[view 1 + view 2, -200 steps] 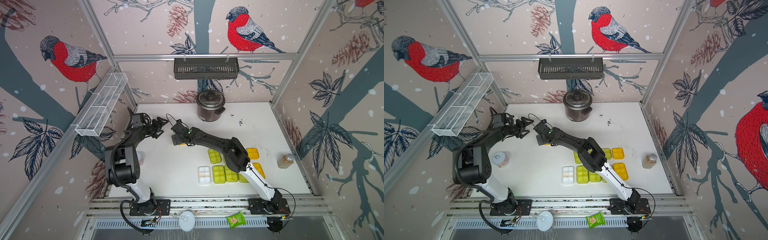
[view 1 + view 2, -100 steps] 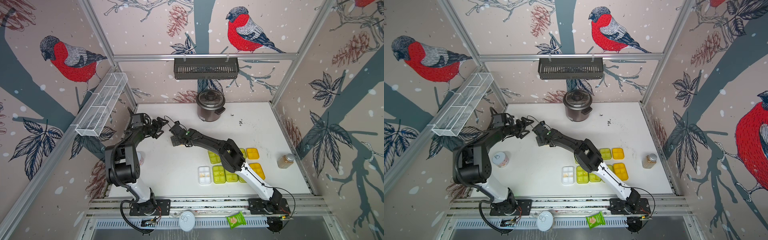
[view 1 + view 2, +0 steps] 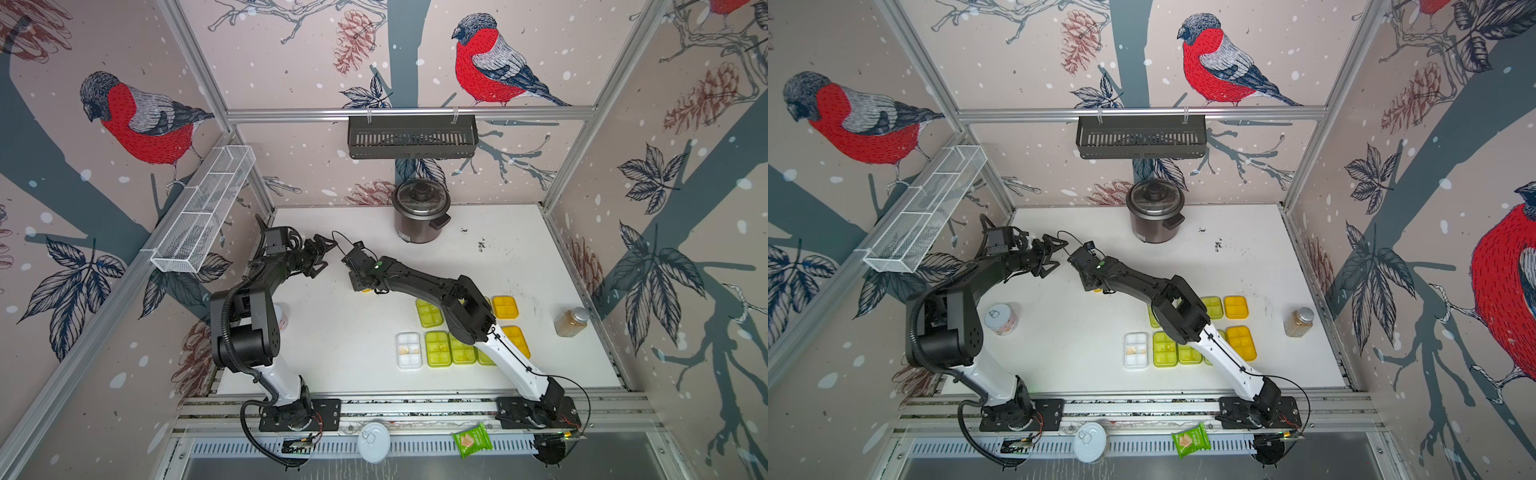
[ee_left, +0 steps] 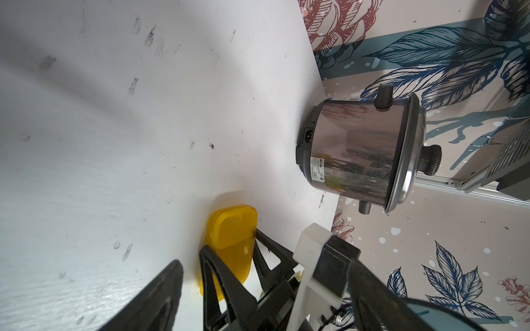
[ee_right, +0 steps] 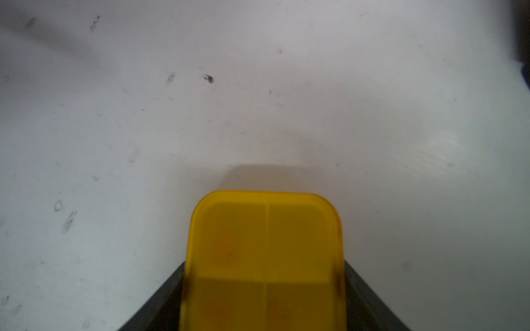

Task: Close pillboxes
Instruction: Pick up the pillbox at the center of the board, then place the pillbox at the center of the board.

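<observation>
An orange-yellow pillbox [image 5: 263, 243] with its lid down sits between the black fingers [image 5: 172, 289] of my right gripper [image 5: 263, 286], which is shut on its two long sides. In both top views this gripper [image 3: 360, 284] [image 3: 1094, 284] points down at the table's middle left, and only a sliver of the box [image 3: 366, 289] shows. My left gripper [image 3: 322, 255] [image 3: 1054, 255] hovers open just to its left, holding nothing. The left wrist view shows the held pillbox [image 4: 229, 232] low at the table. Several more pillboxes lie front right: a clear one [image 3: 408, 350], lime-green ones [image 3: 437, 348] and orange-yellow ones [image 3: 504, 306].
A rice cooker [image 3: 420, 216] stands at the back, a brown-filled jar [image 3: 571, 322] at the right edge and a can [image 3: 1001, 319] by the left arm. A round can lid [image 3: 374, 441] and a green snack packet [image 3: 471, 440] lie on the front rail.
The right gripper's jaws have come together on the orange-yellow pillbox, and its arm has shifted slightly. The left arm has stayed where it was.
</observation>
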`<move>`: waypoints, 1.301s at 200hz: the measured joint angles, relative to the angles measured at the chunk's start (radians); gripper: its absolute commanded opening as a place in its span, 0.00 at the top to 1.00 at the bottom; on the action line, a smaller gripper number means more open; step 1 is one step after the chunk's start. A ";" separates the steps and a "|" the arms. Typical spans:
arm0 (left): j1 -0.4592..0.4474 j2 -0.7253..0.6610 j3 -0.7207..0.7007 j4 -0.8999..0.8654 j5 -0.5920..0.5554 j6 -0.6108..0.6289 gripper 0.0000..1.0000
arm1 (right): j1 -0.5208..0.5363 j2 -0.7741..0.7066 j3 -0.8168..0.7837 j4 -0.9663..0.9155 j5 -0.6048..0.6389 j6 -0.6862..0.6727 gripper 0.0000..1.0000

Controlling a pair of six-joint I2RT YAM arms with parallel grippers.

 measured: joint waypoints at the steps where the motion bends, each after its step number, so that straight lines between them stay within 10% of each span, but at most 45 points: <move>1: 0.000 0.000 0.000 0.000 0.000 0.000 0.11 | 0.000 -0.002 -0.002 0.000 0.000 0.000 0.29; 52: 0.000 0.000 0.000 0.000 0.002 0.000 0.11 | 0.002 -0.128 -0.139 0.043 0.003 0.026 0.29; 137: -0.071 -0.012 0.021 -0.008 -0.003 0.023 0.12 | 0.043 -0.566 -0.853 0.232 0.066 0.134 0.29; 260: -0.107 0.002 0.032 -0.047 -0.029 0.059 0.12 | 0.087 -0.542 -0.946 0.302 0.053 0.239 0.23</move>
